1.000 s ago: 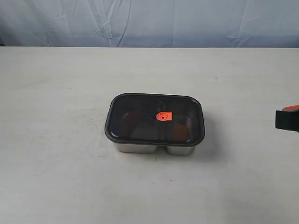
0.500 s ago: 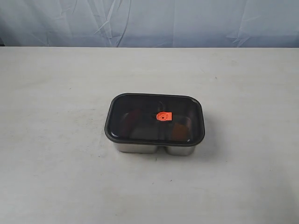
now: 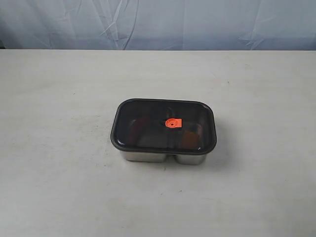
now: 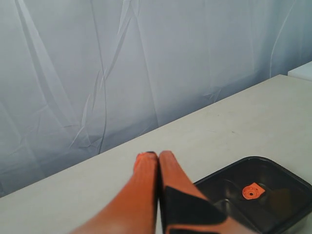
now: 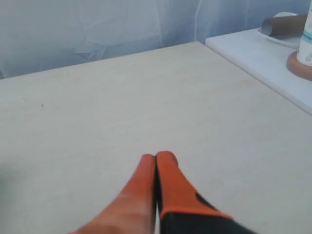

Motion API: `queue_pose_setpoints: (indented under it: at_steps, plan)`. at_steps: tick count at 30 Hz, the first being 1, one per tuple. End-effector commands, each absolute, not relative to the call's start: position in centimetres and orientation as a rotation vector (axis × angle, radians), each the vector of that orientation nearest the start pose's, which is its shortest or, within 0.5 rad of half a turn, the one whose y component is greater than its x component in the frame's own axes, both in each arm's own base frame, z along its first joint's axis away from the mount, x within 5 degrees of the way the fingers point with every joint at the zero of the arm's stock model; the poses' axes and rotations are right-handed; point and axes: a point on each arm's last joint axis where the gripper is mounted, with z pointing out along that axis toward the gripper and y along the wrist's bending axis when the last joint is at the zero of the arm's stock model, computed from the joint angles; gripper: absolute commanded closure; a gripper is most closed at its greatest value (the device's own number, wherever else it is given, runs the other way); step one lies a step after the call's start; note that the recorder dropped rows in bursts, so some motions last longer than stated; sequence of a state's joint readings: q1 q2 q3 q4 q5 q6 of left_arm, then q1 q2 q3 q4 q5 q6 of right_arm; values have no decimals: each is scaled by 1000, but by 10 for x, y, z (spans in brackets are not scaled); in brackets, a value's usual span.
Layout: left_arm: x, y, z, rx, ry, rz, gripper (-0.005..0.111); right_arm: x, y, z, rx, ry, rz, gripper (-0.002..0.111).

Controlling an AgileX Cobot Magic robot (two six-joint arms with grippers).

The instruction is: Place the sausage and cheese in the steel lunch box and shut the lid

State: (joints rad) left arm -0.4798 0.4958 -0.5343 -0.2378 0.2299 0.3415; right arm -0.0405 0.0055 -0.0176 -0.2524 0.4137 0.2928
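Right, the lid (image 3: 163,124) sits flat on the box (image 3: 148,157), its dark rim covering the box all the way round, so from my screen the box reads as closed. The orange valve (image 3: 173,123) shows at the lid's centre. Through the smoky plastic I make out a dull orange patch, which I take for the cheese (image 3: 190,139), in the box's right compartment as the exterior view shows it. A darker reddish smear in the left compartment is probably the sausage (image 3: 142,127), but the lid is too murky for me to be sure of either shape. Below the lid only the box's shiny front wall shows, with a dip where the two compartments meet.

The box stands about mid-tabletop (image 3: 59,187), with bare surface on every side and a pale blue curtain (image 3: 158,24) behind it.

Each hand appears only on its own wrist camera. The left hand (image 4: 158,155) has its orange fingers pressed together with nothing between them; it is clear of the box, and a corner of the lid (image 4: 273,204) and the valve (image 4: 252,190) show past it. The right hand (image 5: 156,156) is likewise pressed together and empty, over plain tabletop; where it stands relative to the box I cannot tell. Beyond it a white ledge (image 5: 258,63) carries a cardboard roll (image 5: 282,23) and a bottle (image 5: 307,34).
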Motion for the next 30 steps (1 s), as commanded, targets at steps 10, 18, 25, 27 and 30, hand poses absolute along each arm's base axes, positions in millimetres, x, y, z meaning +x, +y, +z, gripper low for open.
queue_pose_setpoints:
  at_steps: [10,18,25,27,30]
  plan:
    - [91,-53,335,526,1594,-328,107,52,-11,182,71,1836,-146,108]
    - [91,-53,335,526,1594,-328,107,52,-11,181,9,1841,-194,108]
    - [91,-53,335,526,1594,-328,107,52,-11,181,14,1841,-189,108]
    - [91,-53,335,526,1594,-328,107,52,-11,181,14,1841,-189,108]
    - [91,-53,335,526,1594,-328,107,52,-11,182,13,1839,-189,108]
